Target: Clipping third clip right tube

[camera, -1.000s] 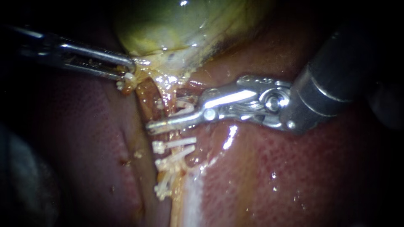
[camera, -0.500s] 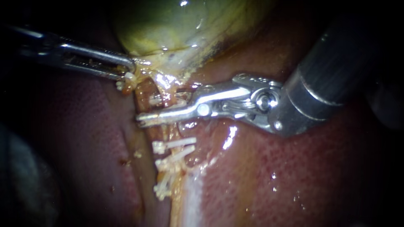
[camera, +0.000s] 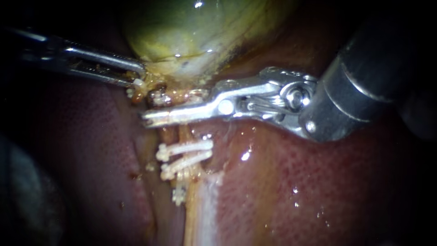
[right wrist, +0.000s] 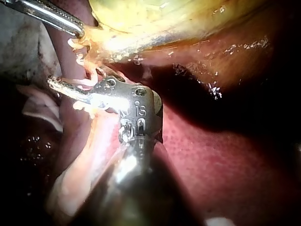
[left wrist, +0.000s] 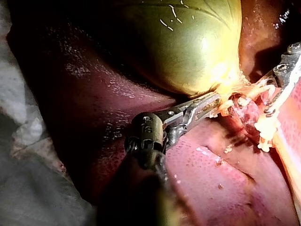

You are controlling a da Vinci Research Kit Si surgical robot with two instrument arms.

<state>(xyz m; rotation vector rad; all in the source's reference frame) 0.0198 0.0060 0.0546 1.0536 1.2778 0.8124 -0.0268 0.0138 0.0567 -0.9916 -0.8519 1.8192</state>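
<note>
Moved: right instrument (camera: 152, 118) has climbed the tube (camera: 182, 134) towards the gallbladder (camera: 195, 32), above the clips (camera: 186, 148).
Jaws: right closed across tube; left instrument (camera: 139, 77) grips gallbladder's neck.
Technique: keep square, clear of liver (camera: 309, 182).

The left instrument (left wrist: 212, 104) reaches out from its dark shaft across the liver (left wrist: 75, 89); its jaws lie closed on the pale yellow tissue at the narrow end of the gallbladder (left wrist: 188, 42), which bulges green and glossy beside them; just ahead of the jaws, white clips (left wrist: 265, 128) cluster on a reddish tube (left wrist: 243, 113); beyond the clips a metal part of the right instrument (left wrist: 290, 63) shows; grey cloth (left wrist: 28, 160) lies beside the liver, well apart from the jaws.
</note>
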